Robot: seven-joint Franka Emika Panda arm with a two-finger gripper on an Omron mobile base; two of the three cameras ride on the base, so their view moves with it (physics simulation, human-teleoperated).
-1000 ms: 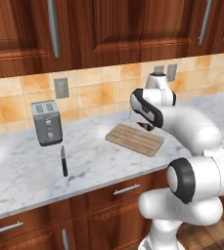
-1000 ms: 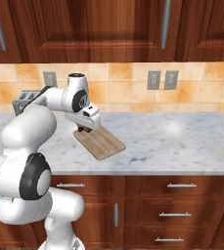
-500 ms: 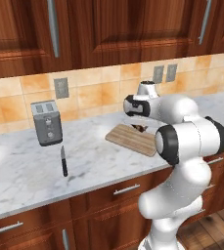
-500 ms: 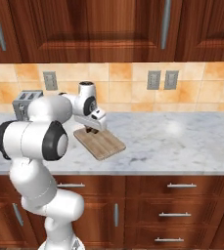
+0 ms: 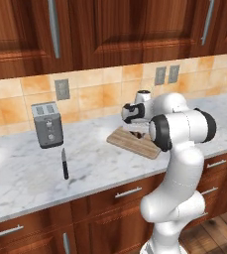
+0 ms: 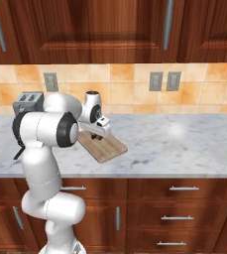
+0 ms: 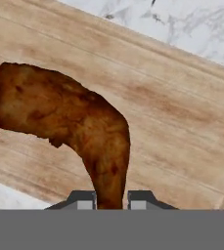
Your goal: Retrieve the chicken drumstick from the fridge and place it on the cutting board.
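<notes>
Left to right along the counter (image 5: 16,178): toaster (image 5: 47,124) against the backsplash, a knife (image 5: 64,163) lying just in front of it on the marble, both well apart from the action. Next the cutting board (image 5: 130,143), lying at an angle on the counter, then the arm's big white body at the right.

What changed: a second ago the arm was swung out to the right of the board with the elbow low; half a second ago it had folded in closer; now the elbow stands tall right in front of the board and the wrist reaches back over it from the right. The board, toaster and knife sit in the same places, so the base has not driven.

The gripper (image 7: 111,200) is low over the board, jaws pinching the thin end of the chicken drumstick (image 7: 64,127). The thick end points away from the hand, over the wood grain. In the left base view the drumstick (image 5: 136,134) is a small dark spot on or just above the board; can't tell if it's touching yet.

Judgement: fridge leg done, carry done. Only the release and pull-away are left. Letting go from this low looks safe; the meat should settle within the board (image 6: 102,146).
</notes>
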